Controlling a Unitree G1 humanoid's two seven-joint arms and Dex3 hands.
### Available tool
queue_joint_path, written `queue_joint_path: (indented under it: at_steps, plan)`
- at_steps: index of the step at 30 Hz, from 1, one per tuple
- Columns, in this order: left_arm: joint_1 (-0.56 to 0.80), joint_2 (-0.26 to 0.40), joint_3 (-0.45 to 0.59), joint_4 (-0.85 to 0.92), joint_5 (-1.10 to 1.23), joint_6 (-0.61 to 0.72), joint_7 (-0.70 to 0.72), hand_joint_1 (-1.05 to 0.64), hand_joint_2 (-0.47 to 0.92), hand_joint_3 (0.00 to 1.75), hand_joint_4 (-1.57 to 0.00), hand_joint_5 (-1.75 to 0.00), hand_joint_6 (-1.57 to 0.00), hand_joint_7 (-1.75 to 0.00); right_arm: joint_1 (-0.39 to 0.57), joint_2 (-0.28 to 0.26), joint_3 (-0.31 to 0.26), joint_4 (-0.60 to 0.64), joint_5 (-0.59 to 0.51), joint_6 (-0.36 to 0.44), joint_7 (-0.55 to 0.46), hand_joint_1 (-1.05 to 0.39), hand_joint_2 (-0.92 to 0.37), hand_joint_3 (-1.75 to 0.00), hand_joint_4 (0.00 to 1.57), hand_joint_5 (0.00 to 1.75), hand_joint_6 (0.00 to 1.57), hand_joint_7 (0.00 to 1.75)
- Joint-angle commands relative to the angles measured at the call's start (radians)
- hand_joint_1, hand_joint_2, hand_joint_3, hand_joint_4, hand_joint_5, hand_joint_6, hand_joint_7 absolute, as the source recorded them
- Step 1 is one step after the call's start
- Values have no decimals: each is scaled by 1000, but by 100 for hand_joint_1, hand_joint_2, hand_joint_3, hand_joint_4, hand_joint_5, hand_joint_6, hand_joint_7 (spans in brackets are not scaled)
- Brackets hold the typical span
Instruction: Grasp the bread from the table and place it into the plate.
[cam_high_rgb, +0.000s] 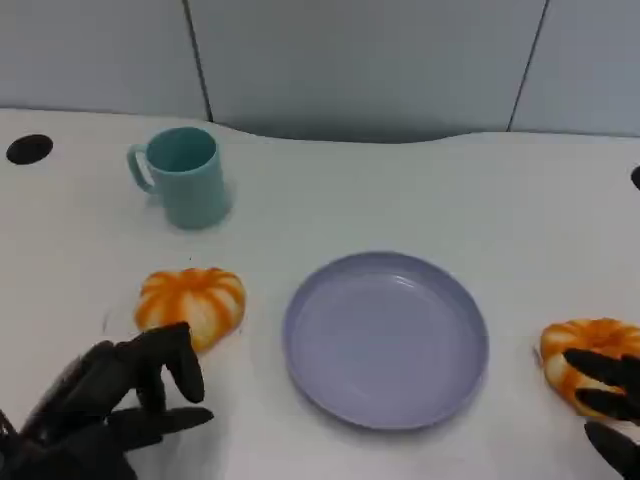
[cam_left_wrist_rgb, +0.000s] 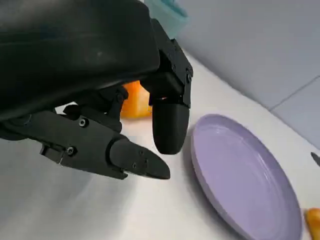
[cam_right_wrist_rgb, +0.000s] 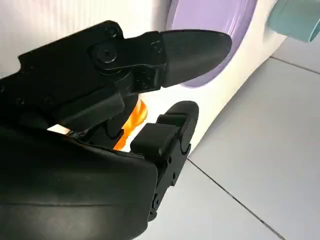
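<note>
Two orange-and-white striped bread rolls lie on the white table, one on each side of the lavender plate (cam_high_rgb: 385, 338). The left bread (cam_high_rgb: 192, 303) sits just beyond my left hand (cam_high_rgb: 120, 400), whose fingers are closed and hold nothing. In the left wrist view that bread (cam_left_wrist_rgb: 134, 102) shows behind the fingers (cam_left_wrist_rgb: 135, 162), with the plate (cam_left_wrist_rgb: 240, 180) beyond. The right bread (cam_high_rgb: 590, 360) lies at the table's right edge. My right hand (cam_high_rgb: 610, 405) reaches over its near side, fingers apart. The right wrist view shows this bread (cam_right_wrist_rgb: 136, 117) between thumb and fingers, and the plate (cam_right_wrist_rgb: 250, 20) beyond.
A teal mug (cam_high_rgb: 185, 175) stands upright at the back left, well behind the left bread. A black hole (cam_high_rgb: 28, 148) marks the table's far left. A grey panelled wall runs behind the table.
</note>
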Motion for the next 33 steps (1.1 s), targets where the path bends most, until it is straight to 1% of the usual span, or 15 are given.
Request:
queue_joint_path:
  at_steps: [1,5,7,8,9,10,11,12,13,15,18,22,24,25,33]
  plan:
    - [-20,21,13,-41,104,-57,125,-29,92,6,-77,-175,-56,-175,4,2,-3,-22,-1,18,-15,-39,-92,-35,95,0,80,0]
    - [-20,25,6,-42,124,-57,153,-30,92,6,-76,-175,-56,-175,5,2,-2,-26,-1,23,-16,-39,-92,-35,95,0,80,0]
    - [-39,56,1,-90,272,-51,244,-33,92,6,-74,-175,-53,-175,1,5,1,-21,0,11,-19,-38,-92,-34,96,1,80,0]
    - [-57,82,-20,-141,429,25,297,-35,92,6,-73,-175,-51,-175,-2,5,5,-18,-4,9,-20,-38,-92,-34,96,1,80,0]
    - [-78,102,-44,-185,548,105,297,-44,91,4,-65,-157,-52,-141,-2,5,8,-25,-11,18,-21,-38,-92,-34,97,1,80,0]
    - [-91,113,-61,-212,618,163,289,-48,92,3,-58,-148,-53,-120,-1,5,10,-31,-16,26,-22,-38,-92,-34,96,1,80,0]
    - [-101,122,-74,-234,658,210,257,-50,92,2,-55,-143,-54,-108,2,8,12,-41,-16,39,-21,-38,-92,-34,96,1,80,0]
    - [-104,124,-82,-246,669,234,234,-53,92,1,-50,-134,-56,-85,4,11,12,-48,-15,48,-20,-39,-92,-34,96,1,80,0]
    - [-115,132,-93,-262,664,268,173,-54,92,1,-48,-130,-59,-75,4,11,13,-48,-18,47,-21,-39,-92,-34,96,1,80,0]
    - [-126,144,-110,-288,654,317,99,-59,89,0,-41,-94,-62,-33,5,10,14,-49,-23,45,-24,-40,-92,-34,97,1,80,0]
    - [-145,170,-135,-316,649,369,14,-64,86,0,-39,-57,-62,-5,2,12,16,-44,-26,36,-31,-40,-92,-35,98,1,80,0]
    - [-191,208,-183,-320,679,412,-71,-69,85,0,-25,-39,-44,0,3,15,19,-43,-22,30,-29,-39,-92,-34,98,1,80,0]
    - [-214,222,-204,-327,681,428,-120,-72,82,0,-9,-30,-23,0,4,16,19,-46,-17,36,-25,-39,-92,-34,97,1,80,0]
    - [-220,226,-211,-329,681,435,-132,-72,81,0,-7,-29,-20,0,4,16,20,-47,-16,38,-25,-39,-92,-34,97,1,80,0]
    - [-225,238,-229,-337,669,455,-138,-72,80,0,-4,-28,-17,0,4,16,20,-47,-16,38,-25,-39,-92,-34,97,1,80,0]
